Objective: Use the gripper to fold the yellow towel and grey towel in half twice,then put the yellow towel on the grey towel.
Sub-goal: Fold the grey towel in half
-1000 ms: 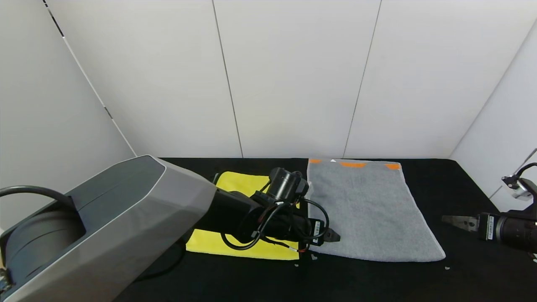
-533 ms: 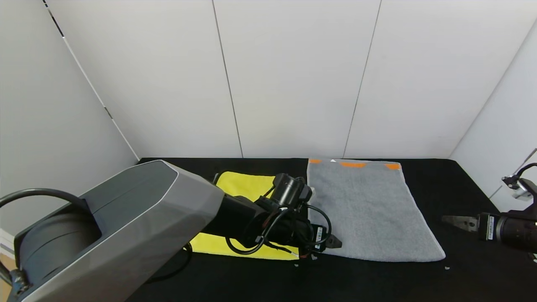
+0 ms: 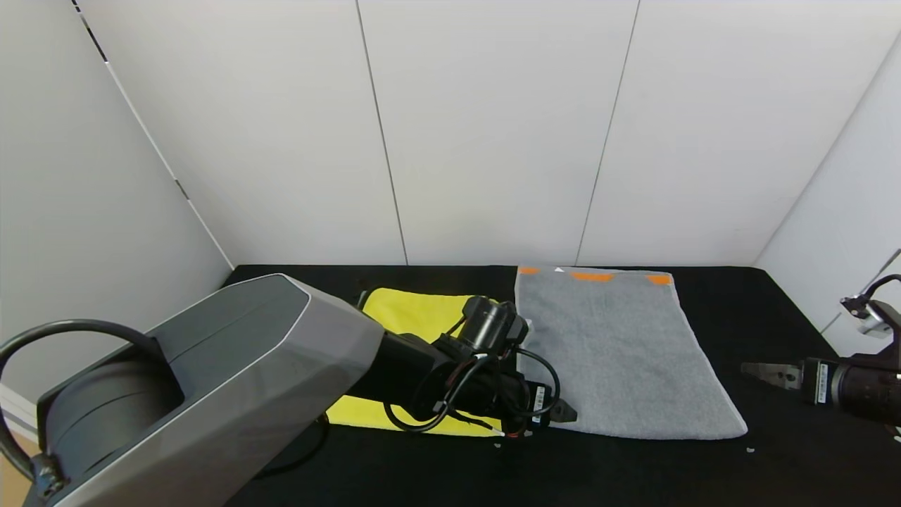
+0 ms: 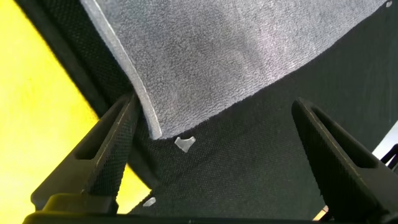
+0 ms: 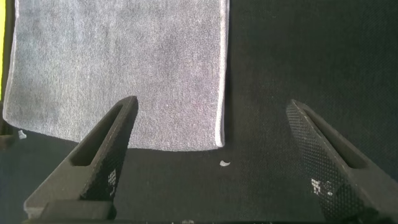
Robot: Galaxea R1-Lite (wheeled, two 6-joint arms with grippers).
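Left gripper (image 3: 563,410) is spread wide, empty, low over the near-left corner of the grey towel (image 3: 619,352). That one's the biggest thing here: flat on the black table (image 3: 774,465), soft terry w/ some weight I'd say, so you'll want to pinch right at the hem corner. Yellow towel (image 3: 415,313) lies just beside it on the left, smaller, prob lighter and floppier. Right gripper (image 3: 764,372) sits wide apart too, empty, off the grey's right edge.
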